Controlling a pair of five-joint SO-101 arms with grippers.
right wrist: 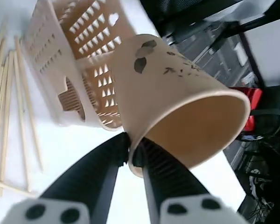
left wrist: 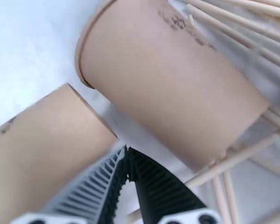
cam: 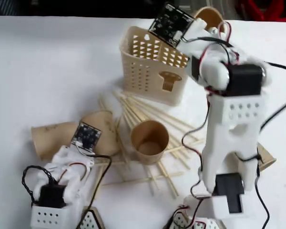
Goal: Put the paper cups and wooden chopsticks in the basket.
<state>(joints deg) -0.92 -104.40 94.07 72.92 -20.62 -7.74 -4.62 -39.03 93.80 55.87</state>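
My right gripper (right wrist: 133, 150) is shut on the rim of a paper cup (right wrist: 177, 98), which hangs tilted just beyond the far right side of the cream basket (cam: 150, 71); the same cup (cam: 210, 16) shows by the basket's rim. My left gripper (left wrist: 127, 154) is shut with nothing in it, its tips in the gap between two cups lying on their sides: one (left wrist: 172, 88) partly over chopsticks (left wrist: 252, 42), the other (left wrist: 42, 158) beside it. A third cup (cam: 149, 141) stands upright on the scattered chopsticks (cam: 148, 112) in front of the basket.
The right arm's white body (cam: 233, 129) rises over the table's right side. The left arm's base (cam: 50, 202) sits at the front left. Chopsticks spread from the basket's foot toward the front edge. The back left of the white table (cam: 47, 71) is bare.
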